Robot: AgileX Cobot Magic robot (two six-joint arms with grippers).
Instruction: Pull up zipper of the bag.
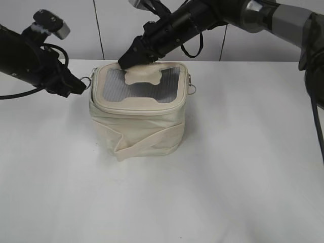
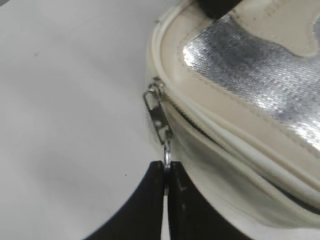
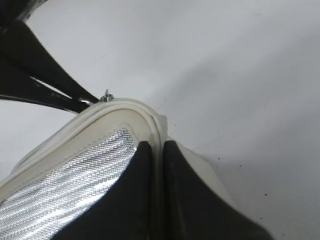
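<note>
A plain white counter (image 1: 212, 192) fills most of the exterior view, matte and evenly lit, with only faint soft shadows. Behind it rises a pale wall (image 1: 116, 30) of flat panels, split by thin dark vertical seams (image 1: 98, 30). In the right wrist view, tiny dark specks dot the counter surface.

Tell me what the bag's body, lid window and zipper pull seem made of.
The bag body looks like cream leatherette or coated fabric: matte, softly creased. The lid window seems a woven, glittery silver-grey mesh, its fine weave catching light. The ring pull, pinched by the left end effector, looks like polished metal, as does its slider.
</note>
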